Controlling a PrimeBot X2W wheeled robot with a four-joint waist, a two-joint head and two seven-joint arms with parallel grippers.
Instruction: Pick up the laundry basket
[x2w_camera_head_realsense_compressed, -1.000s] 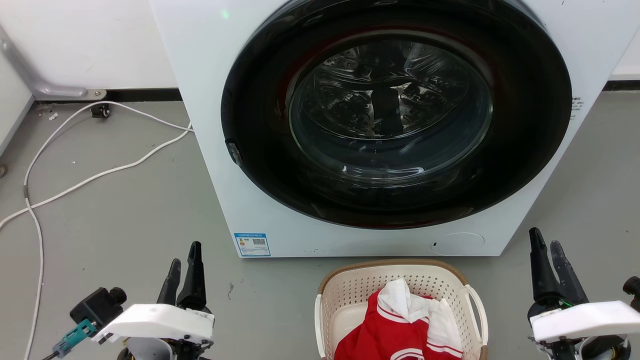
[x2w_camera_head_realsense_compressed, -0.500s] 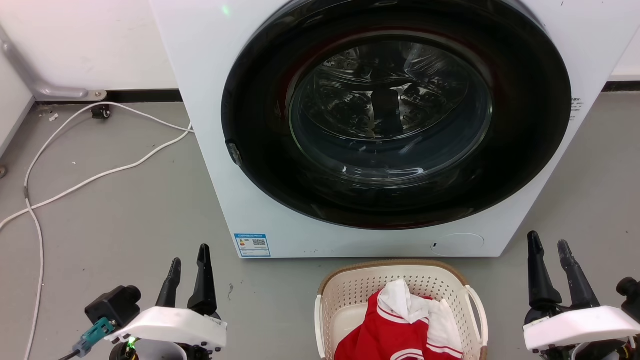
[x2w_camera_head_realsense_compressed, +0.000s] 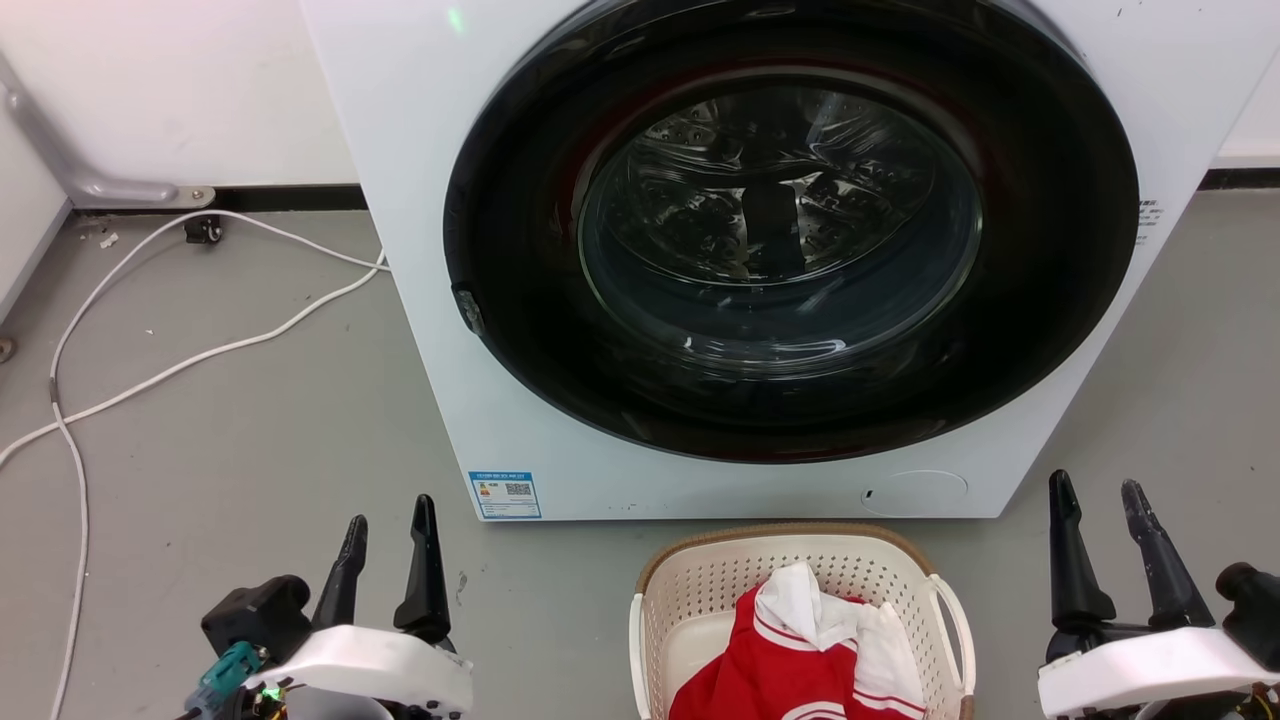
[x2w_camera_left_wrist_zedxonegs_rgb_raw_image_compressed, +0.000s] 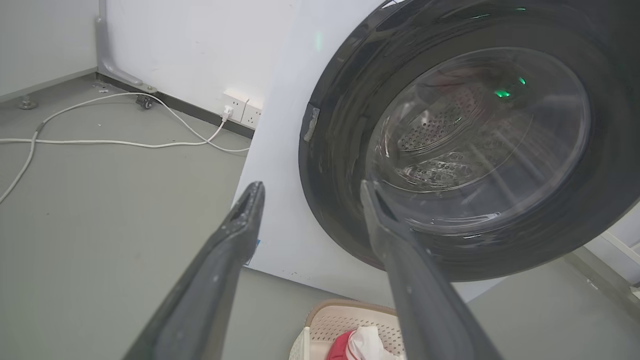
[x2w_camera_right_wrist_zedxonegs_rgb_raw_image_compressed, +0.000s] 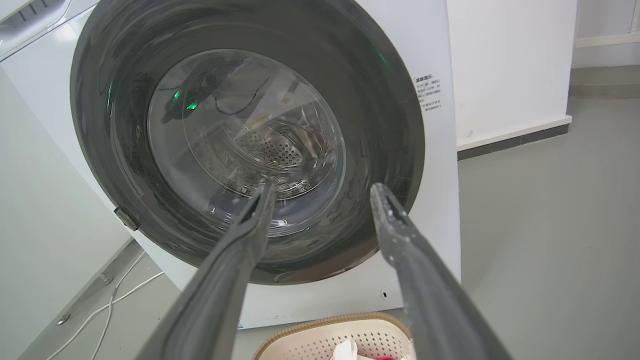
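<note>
The laundry basket (x2w_camera_head_realsense_compressed: 700, 585) is cream-white perforated plastic with a brown rim and white loop side handles. It stands on the floor at the bottom centre of the head view, just in front of the washer, and holds a red and white garment (x2w_camera_head_realsense_compressed: 800, 650). Its far rim also peeks in at the bottom as the basket (x2w_camera_left_wrist_zedxonegs_rgb_raw_image_compressed: 345, 317) in the left wrist view and the basket (x2w_camera_right_wrist_zedxonegs_rgb_raw_image_compressed: 320, 340) in the right wrist view. My left gripper (x2w_camera_head_realsense_compressed: 390, 510) hovers open, well to the basket's left. My right gripper (x2w_camera_head_realsense_compressed: 1092, 485) is open to its right. Neither touches the basket.
A white front-loading washer (x2w_camera_head_realsense_compressed: 420, 200) with a large dark round door (x2w_camera_head_realsense_compressed: 790, 230) rises right behind the basket. White cables (x2w_camera_head_realsense_compressed: 200, 350) trail over the grey floor at the left. A white wall with a dark baseboard runs behind.
Both grippers have stayed open. The left one has drifted right toward the basket and the right one slightly left. The camera has shifted a little.
</note>
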